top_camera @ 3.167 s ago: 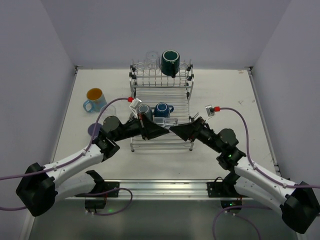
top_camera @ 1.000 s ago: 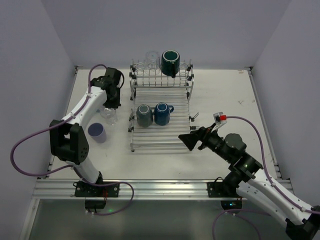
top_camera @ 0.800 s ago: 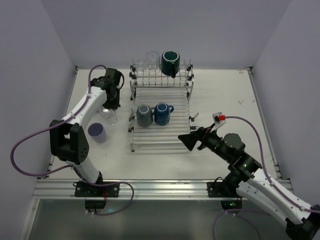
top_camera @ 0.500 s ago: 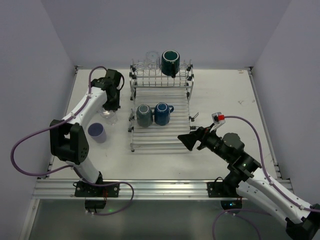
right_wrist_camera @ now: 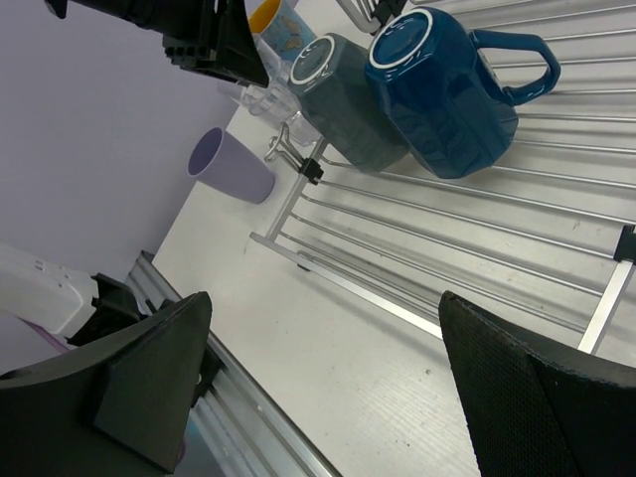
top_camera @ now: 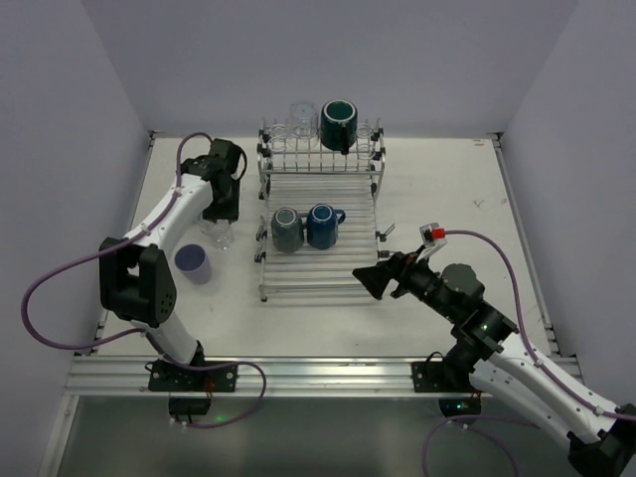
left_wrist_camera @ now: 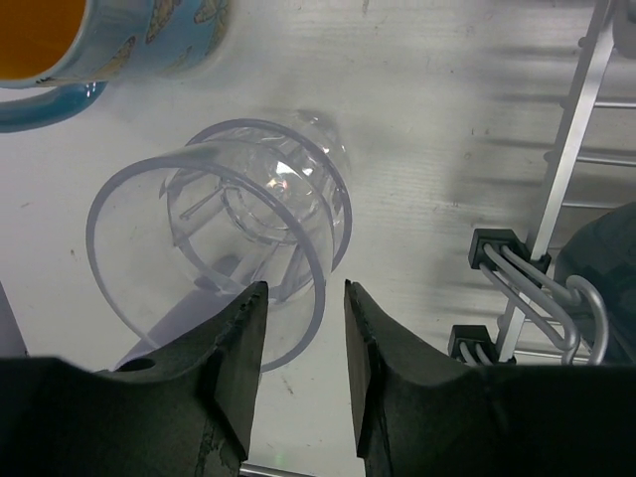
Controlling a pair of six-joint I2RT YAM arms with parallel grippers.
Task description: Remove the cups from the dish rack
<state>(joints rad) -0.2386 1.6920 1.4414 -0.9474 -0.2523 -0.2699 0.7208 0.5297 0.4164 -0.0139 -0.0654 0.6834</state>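
Where lilac walls point(top_camera: 60, 139) flank white table point(top_camera: 447, 189), left jaws barely parted, right jaws wide, empty.

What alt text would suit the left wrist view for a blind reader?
A clear glass tumbler stands on a white table below the left gripper, its dark fingers parted; a light blue mug and the dish rack edge the frame.

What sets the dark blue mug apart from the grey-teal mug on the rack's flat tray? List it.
Colour: the dark blue mug is deep navy, the grey-teal mug duller. Handle: the dark blue mug's sticks out rightward; the grey-teal mug's is hidden. Both sit side by side on the dish rack.
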